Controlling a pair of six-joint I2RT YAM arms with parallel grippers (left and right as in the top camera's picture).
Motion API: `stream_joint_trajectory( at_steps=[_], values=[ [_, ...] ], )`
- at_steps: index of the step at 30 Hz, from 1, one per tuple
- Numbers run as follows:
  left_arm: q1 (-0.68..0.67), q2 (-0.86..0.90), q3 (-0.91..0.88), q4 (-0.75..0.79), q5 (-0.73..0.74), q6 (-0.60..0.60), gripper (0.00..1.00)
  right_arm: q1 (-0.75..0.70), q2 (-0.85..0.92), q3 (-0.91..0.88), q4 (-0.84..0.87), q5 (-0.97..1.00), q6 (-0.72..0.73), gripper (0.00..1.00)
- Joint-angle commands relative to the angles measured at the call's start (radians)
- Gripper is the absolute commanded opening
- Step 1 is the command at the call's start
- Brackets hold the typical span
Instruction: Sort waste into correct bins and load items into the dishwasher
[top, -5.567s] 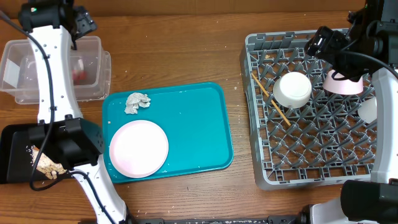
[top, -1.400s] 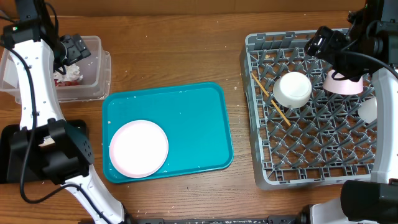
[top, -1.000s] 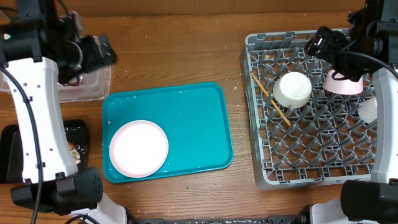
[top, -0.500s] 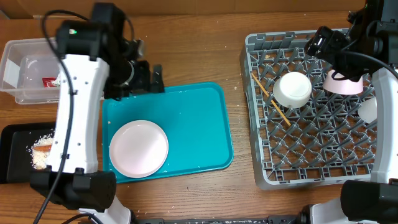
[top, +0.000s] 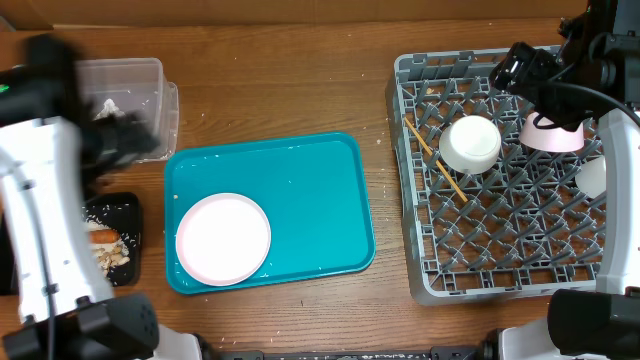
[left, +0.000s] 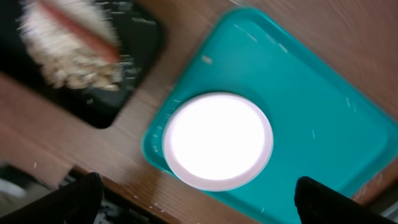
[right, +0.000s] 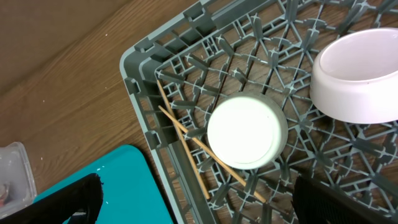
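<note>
step: likely plate (top: 223, 238) into rack (top: 500, 270); catch the rim from the side, since it lies flat and the thin lip could slip.
plate: pale pink-white, round, empty, face up; near-left on tray (top: 320, 200).
left claw (left: 200, 202): wide, empty, left of plate.
right claw (right: 200, 202): wide, empty, over rack's far side.
rack: near half free.

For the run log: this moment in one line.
left fingers open, empty | right fingers open, empty | round pink-white plate on rectangular teal tray

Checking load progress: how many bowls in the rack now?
2. White bowl beside the chopsticks; pink bowl to its right, partly under the right arm. The arm may hide more.
</note>
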Motion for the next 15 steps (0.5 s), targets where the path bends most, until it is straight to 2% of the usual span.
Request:
stream_joint_trajectory(
  at_steps=[1,7,12,15],
  values=[
    [0.171,-0.021,-0.012,-0.013,0.064,-0.09,1.0,-0.001,-0.005,0.027,0.005,0.003,0.001,1.0],
    [0.325,-0.021,-0.055,-0.013,0.116,-0.085,1.0,-0.001,-0.005,0.027,0.009,-0.01,0.011,1.0],
    [0.356,-0.021,-0.055,-0.012,0.111,-0.084,1.0,-0.001,-0.005,0.027,0.036,-0.024,0.029,1.0],
    [0.356,-0.021,-0.055,-0.01,0.109,-0.084,1.0,-0.001,-0.005,0.027,0.013,-0.154,0.084,1.0]
  ],
)
